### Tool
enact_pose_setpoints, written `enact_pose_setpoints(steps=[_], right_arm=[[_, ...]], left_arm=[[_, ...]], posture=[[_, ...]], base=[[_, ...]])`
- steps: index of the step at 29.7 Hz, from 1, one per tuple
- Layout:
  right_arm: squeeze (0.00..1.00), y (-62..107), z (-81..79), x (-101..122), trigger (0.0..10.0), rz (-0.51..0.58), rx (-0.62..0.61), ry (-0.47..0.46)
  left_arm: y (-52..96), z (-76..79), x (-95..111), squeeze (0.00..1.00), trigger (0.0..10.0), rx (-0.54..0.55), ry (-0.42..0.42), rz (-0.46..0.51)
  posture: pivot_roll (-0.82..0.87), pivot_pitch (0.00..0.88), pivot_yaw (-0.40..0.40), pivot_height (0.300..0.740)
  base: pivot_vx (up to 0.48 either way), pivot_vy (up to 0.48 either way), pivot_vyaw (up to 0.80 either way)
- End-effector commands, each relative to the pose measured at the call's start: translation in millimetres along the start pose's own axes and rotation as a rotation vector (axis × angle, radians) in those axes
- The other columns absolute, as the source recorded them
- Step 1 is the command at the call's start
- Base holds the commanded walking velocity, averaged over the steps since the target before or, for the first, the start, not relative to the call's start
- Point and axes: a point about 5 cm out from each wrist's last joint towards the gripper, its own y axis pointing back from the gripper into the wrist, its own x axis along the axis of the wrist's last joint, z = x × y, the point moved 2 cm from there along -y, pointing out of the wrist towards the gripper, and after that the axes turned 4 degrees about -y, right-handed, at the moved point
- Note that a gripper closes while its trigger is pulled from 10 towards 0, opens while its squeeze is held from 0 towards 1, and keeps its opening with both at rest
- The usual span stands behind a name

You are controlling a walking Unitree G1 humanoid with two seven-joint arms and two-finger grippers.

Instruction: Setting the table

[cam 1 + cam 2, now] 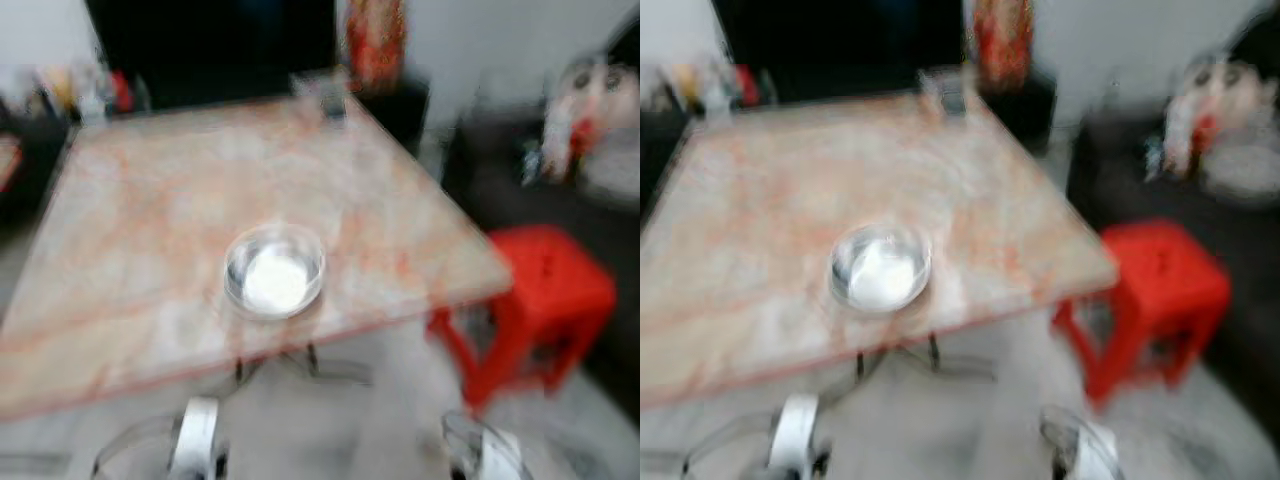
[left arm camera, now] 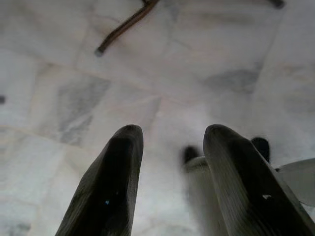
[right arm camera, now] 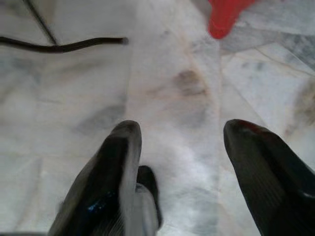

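A shiny steel bowl [image 1: 274,271] with light glaring off its inside sits near the front edge of a marbled pink table [image 1: 150,200]. Both eye views are blurred. My two silver arms hang low in front of the table, the left arm [image 1: 197,440] and the right arm [image 1: 490,450]. In the left wrist view my left gripper [image 2: 170,147] is open above the marble floor, holding nothing. My right gripper [image 3: 179,147] in the right wrist view is open as well, over the floor, with nothing between its fingers.
A red plastic stool [image 1: 545,290] stands right of the table's near corner; its leg [image 3: 224,17] shows over the floor. A small dark object [image 1: 332,100] sits at the table's far edge. Dark furniture with clutter [image 1: 580,130] lies at right. Thin metal table legs [image 1: 300,360] reach the floor.
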Motion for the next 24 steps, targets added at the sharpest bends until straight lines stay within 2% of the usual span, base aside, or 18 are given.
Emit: enact_pose_setpoints(steps=[1, 11, 15, 20, 21, 24], right_arm=[[0.0, -1.2, -8.4, 3.8, 10.0, 0.013, 0.018, -0.007], [0.0, -1.2, -11.0, 3.0, 10.0, 0.011, 0.022, -0.008], [0.0, -1.4, -12.4, 5.4, 10.0, 0.025, 0.034, 0.031], [0.0, -1.4, -13.0, 3.9, 10.0, 0.014, 0.037, 0.027], [0.0, -1.3, -12.5, 3.5, 10.0, 0.013, 0.033, 0.005], [0.0, -1.5, -12.3, 4.5, 10.0, 0.016, 0.035, 0.015]], left_arm=[[1.8, -8.1, -6.3, 0.0, 10.0, 0.019, 0.004, -0.02], [1.4, -11.1, -2.0, 0.0, 10.0, 0.026, 0.004, -0.008], [1.3, -11.2, -1.1, 0.0, 10.0, 0.027, 0.003, -0.004], [1.6, -11.2, -2.8, 0.0, 10.0, 0.027, 0.005, -0.008], [1.7, -11.1, -3.3, 0.0, 10.0, 0.028, 0.005, -0.009], [1.7, -10.9, -3.6, 0.0, 10.0, 0.027, 0.004, -0.01]], posture=[[-0.03, 0.0, -0.007, 0.74], [-0.02, 0.0, -0.003, 0.74], [-0.02, 0.0, -0.001, 0.74], [-0.02, 0.0, -0.003, 0.74], [-0.02, 0.0, -0.003, 0.74], [-0.02, 0.0, -0.005, 0.74]], base=[[0.0, 0.48, 0.0], [0.0, 0.48, 0.0], [0.0, 0.48, 0.0], [0.0, 0.48, 0.8], [0.0, 0.48, 0.0], [0.0, 0.48, 0.0]])
